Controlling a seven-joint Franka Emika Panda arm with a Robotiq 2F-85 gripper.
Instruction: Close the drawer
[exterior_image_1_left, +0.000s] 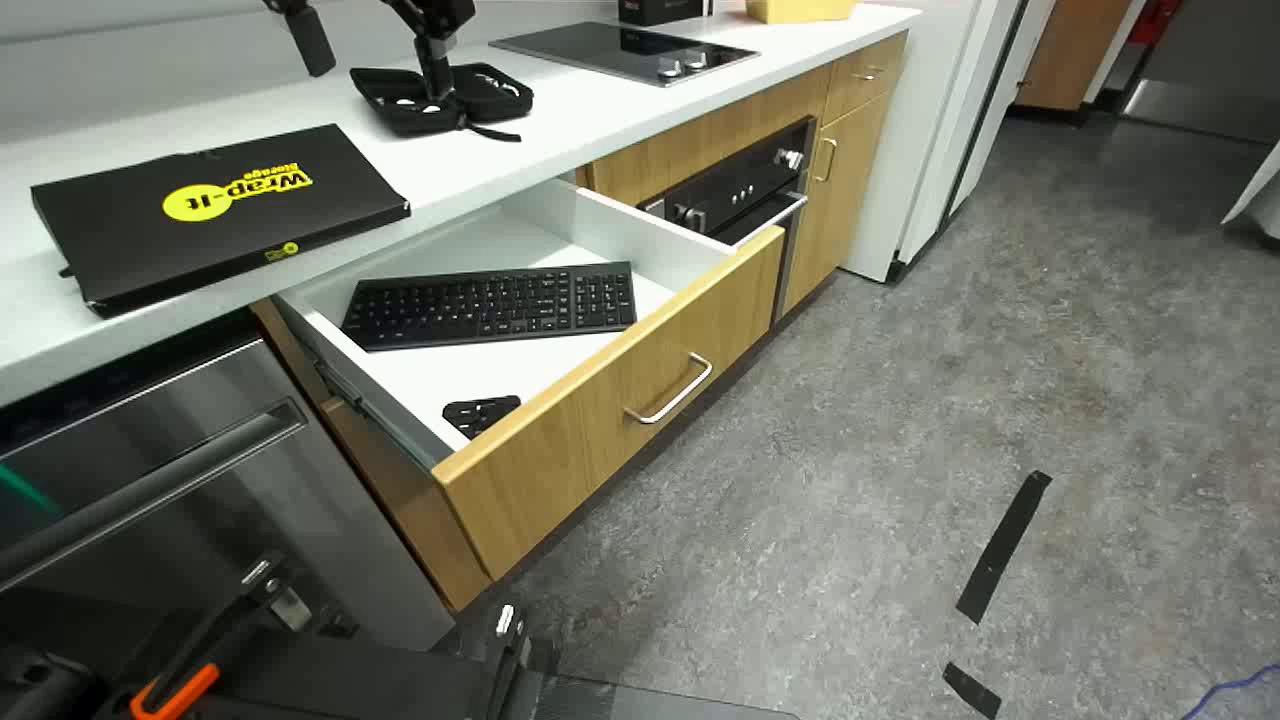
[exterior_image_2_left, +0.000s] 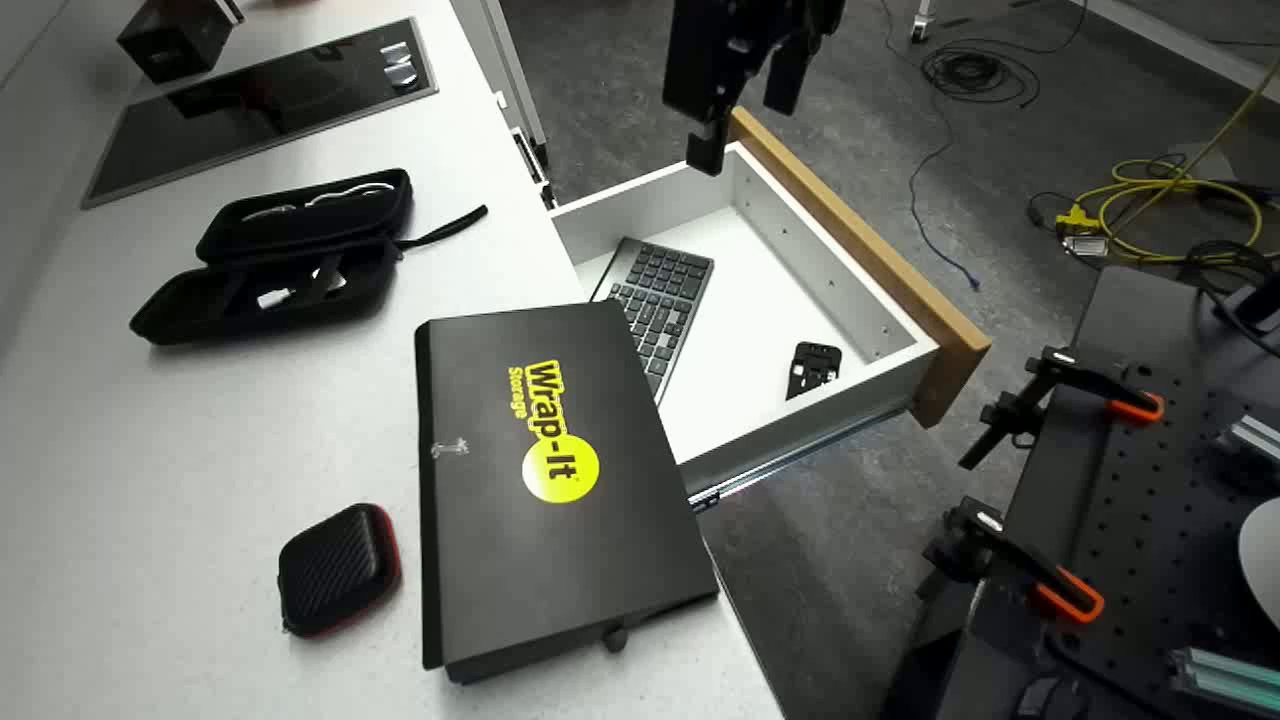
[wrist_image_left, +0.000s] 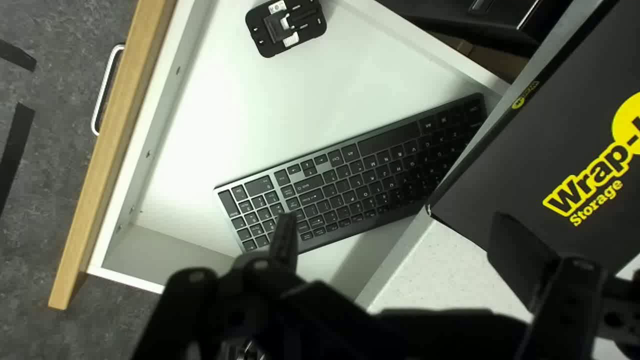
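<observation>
The drawer (exterior_image_1_left: 560, 440) stands pulled well out, with a light wood front, silver bar handle (exterior_image_1_left: 672, 392) and white interior. It also shows in an exterior view (exterior_image_2_left: 870, 240) and in the wrist view (wrist_image_left: 107, 165). A black keyboard (wrist_image_left: 345, 175) and a small black adapter-like item (wrist_image_left: 286, 27) lie inside it. My gripper (wrist_image_left: 393, 220) is open and empty, its fingers wide apart. In the wrist view one finger overlaps the keyboard and the other the black box. My gripper (exterior_image_2_left: 745, 130) also shows in an exterior view, in front of the drawer's far end, apparently above it.
A black Wrap-It box (exterior_image_2_left: 560, 480) lies on the white counter at the drawer's edge. An open black case (exterior_image_2_left: 300, 240), a small black case (exterior_image_2_left: 340, 570) and a cooktop (exterior_image_2_left: 270, 105) are also there. An oven (exterior_image_1_left: 745, 180) and a steel appliance (exterior_image_1_left: 220, 480) flank the drawer.
</observation>
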